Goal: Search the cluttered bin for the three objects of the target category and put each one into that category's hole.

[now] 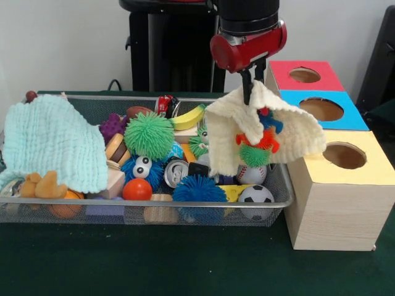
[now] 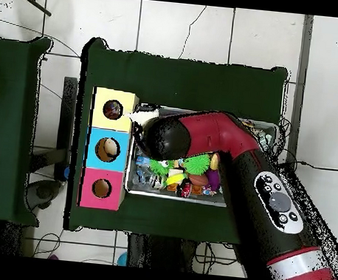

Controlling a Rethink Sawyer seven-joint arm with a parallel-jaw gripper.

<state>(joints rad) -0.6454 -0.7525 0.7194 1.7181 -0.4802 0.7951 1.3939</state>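
You are looking across a green table at a wire mesh bin [image 1: 154,217] heaped with toys; beside it are standing three box compartments, each with a round hole on top: a yellow box [image 1: 345,185] nearest the bin's front corner, a blue box [image 1: 324,111] behind it, and a red box [image 1: 303,75] farthest back. The gripper [image 1: 249,92] is pinching the top of a cream cloth [image 1: 262,132], its fingers pressed together on the fabric; the cloth is hanging in the air over the bin's end nearest the boxes, draped in front of a red, blue and green toy [image 1: 262,140], and I cannot tell whether that toy is caught up in it. A second, pale mint cloth [image 1: 55,142] is lying over the opposite end of the bin, well apart.

From above, the cloth's edge [image 2: 143,116] is showing just beside the yellow box's hole [image 2: 112,109], but the cloth is going back down into the bin. You are probably best keeping the grip closed while lowering the cloth back into the bin, then letting go and watching that nothing snagged is riding along.
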